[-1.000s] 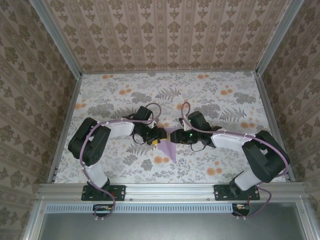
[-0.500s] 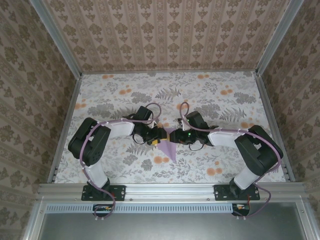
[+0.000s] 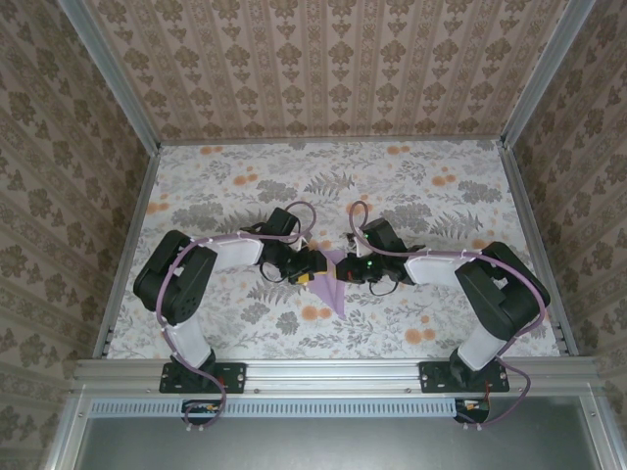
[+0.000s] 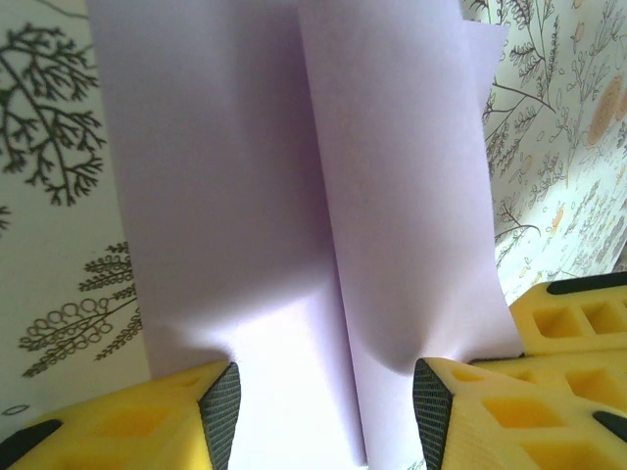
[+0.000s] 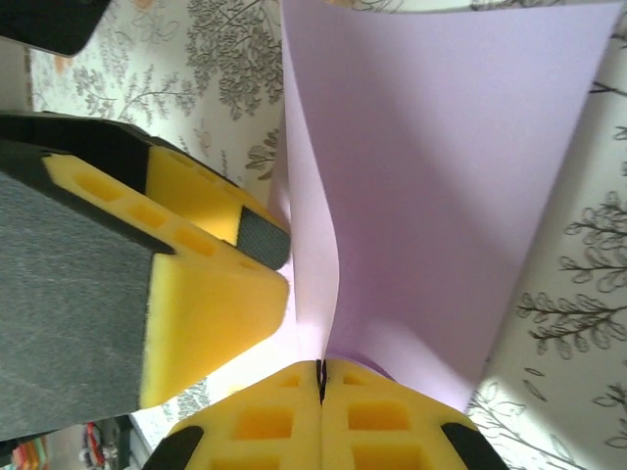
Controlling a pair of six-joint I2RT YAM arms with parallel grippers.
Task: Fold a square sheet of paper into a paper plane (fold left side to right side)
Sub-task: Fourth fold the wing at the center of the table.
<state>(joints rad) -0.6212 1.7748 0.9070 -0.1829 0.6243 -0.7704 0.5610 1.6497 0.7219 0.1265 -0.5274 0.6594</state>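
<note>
From above, the table (image 3: 411,181) is covered by a pale cloth printed with grey ferns and orange flowers. Papered walls (image 3: 323,69) with a brown damask stripe close it in at the back and both sides. Aluminium posts (image 3: 113,73) run up the corners, and a metal rail (image 3: 333,370) carrying the arm bases crosses the near edge. Both arms reach inward and meet near the middle of the table. The paper plane (image 3: 334,284) lies there, a lilac dart with its tip pointing toward the rail. The left gripper (image 3: 312,266) sits at its left edge and the right gripper (image 3: 343,268) at its right edge.

The left wrist view looks along the lilac sheet, with its centre crease running away from the camera over the fern-print cloth. The yellow fingers stand spread apart, their dark pads (image 4: 220,411) facing each other across the paper. The sheet passes between and under them. Whether they bear on it I cannot tell.

In the right wrist view the two yellow fingers are pressed together, pinching the paper where it bends upward. The sheet rises from that pinch as a curved lilac wall. One finger of the left gripper stands just beside it, above the flowered cloth.
</note>
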